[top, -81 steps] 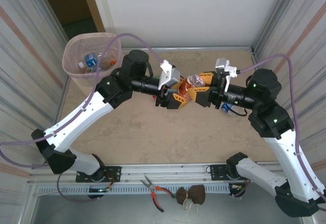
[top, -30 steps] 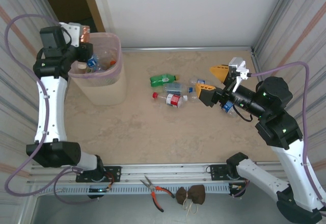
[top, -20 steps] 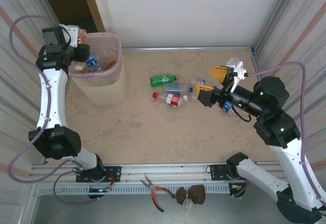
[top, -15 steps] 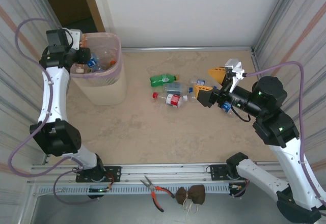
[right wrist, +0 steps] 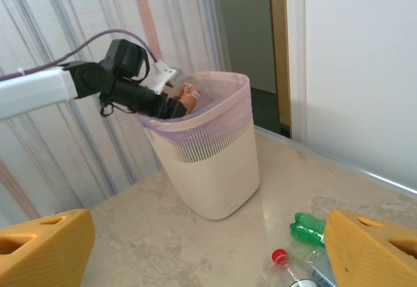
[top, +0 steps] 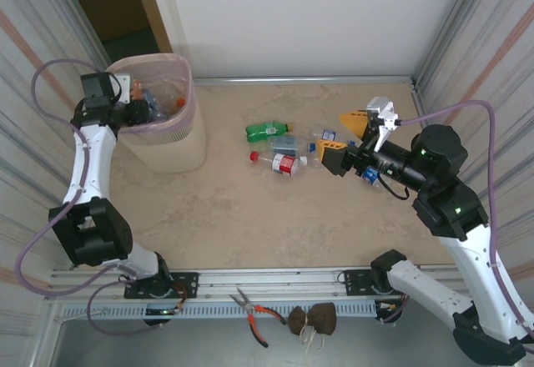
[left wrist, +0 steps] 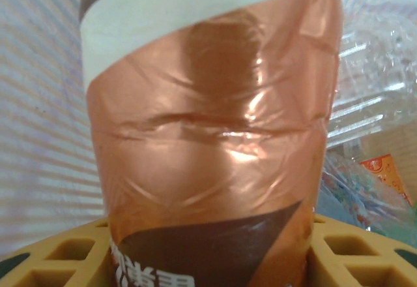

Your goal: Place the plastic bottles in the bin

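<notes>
An orange-labelled bottle (left wrist: 215, 137), gripped in the left pincer (top: 136, 110), has been carried over the bin (top: 179, 146) for dropping; the right pincer (top: 334, 133) is held open near remaining bottles (top: 279, 146).

Beige marble-look tabletop (top: 250, 225), evenly lit, no hard shadows. Flat white wall (top: 300, 17) along the far edge. Ribbed panels with pinkish stripes on the left (top: 25, 17) and right (top: 492, 33) edges. Dark doorway (top: 108, 8), wood-framed, past the far-left corner. Aluminium rail (top: 275, 277) along the near edge.

Top camera looks down on table (top: 250, 225); left wrist sits tight against bottle (left wrist: 215, 143); right wrist faces bin (right wrist: 208, 169), shared with top.
</notes>
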### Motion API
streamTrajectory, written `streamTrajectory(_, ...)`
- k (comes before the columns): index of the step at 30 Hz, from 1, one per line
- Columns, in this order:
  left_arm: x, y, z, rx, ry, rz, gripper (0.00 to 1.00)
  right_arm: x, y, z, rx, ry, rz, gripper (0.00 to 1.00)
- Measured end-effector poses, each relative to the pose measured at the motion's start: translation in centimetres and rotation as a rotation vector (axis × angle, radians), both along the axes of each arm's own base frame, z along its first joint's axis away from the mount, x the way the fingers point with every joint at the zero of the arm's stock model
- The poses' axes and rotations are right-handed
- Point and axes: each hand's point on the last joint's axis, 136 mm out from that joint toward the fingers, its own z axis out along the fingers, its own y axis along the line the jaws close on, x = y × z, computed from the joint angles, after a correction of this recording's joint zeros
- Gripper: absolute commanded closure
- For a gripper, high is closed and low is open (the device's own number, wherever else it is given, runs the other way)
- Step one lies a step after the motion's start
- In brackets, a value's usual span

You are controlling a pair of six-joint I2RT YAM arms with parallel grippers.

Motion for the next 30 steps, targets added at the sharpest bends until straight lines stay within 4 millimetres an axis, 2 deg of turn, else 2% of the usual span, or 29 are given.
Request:
streamTrajectory(8, 0.3, -0.4, 0.6, -0.049, -0.026, -0.003, 0.27, 0.0, 0.0, 0.0, 0.000, 0.000, -0.001, 0.10)
streamTrajectory(12, 0.1, -0.6, 1.3, -0.063, -0.020, -0.007, 0.23, 0.0, -0.1, 0.0, 0.001, -0.001, -0.004, 0.10)
streamTrajectory(20, -0.5, -0.8, 6.4, -0.051, -0.101, -0.015, 0.23, 0.0, -0.1, 0.0, 0.001, -0.001, -0.004, 0.10)
streamTrajectory(23, -0.7, -1.4, 8.4, -0.064, -0.142, -0.034, 0.26, 0.0, -0.1, 0.0, 0.001, -0.001, -0.005, 0.10)
streamTrajectory(25, -0.8, -1.8, 9.2, -0.077, -0.158, -0.050, 0.34, 0.1, -0.1, 0.0, 0.001, -0.001, -0.009, 0.10)
streamTrajectory(30, -1.0, -2.3, 9.6, -0.100, -0.150, -0.073, 0.54, 0.3, -0.3, 0.0, 0.000, 0.000, -0.023, 0.10)
